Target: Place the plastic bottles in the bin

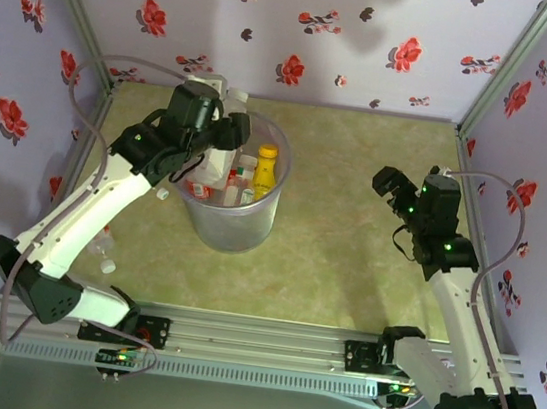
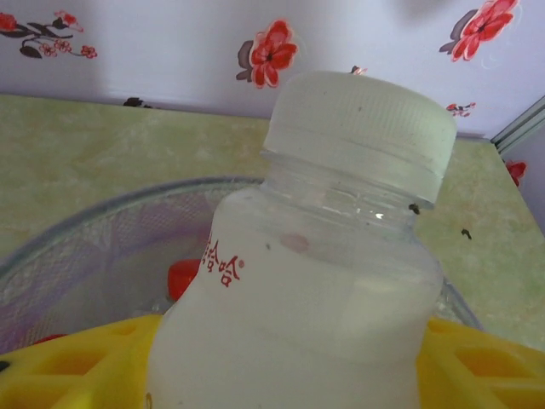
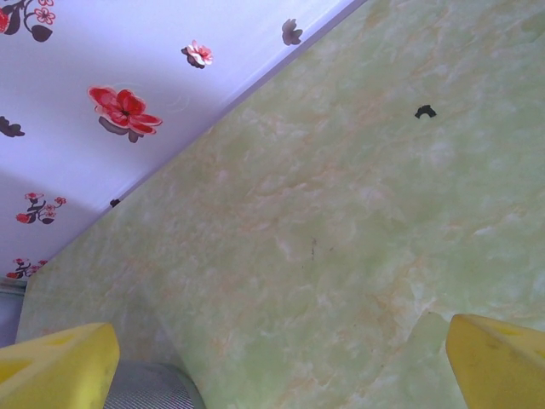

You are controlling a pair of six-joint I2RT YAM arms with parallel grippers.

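the left gripper [image 2: 285, 345] is clenched around a small clear plastic bottle with a white cap [image 2: 341, 256], holding it over the open mouth of the large round translucent grey bin [image 1: 240, 225]. inside the bin are a yellow bottle with an orange cap [image 1: 264, 175] and red-capped clear bottles [image 1: 238, 188]. the right gripper [image 1: 389, 184] hangs released, jaws wide, above the green table [image 1: 346, 265], well apart from the bin.

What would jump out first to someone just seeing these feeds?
The left claw grips a milky white-capped bottle over the rim of the big grey bin, at the table's back left. Inside the bin, a yellow bottle stands out among the others. The right claw hangs open over the green table on the right.
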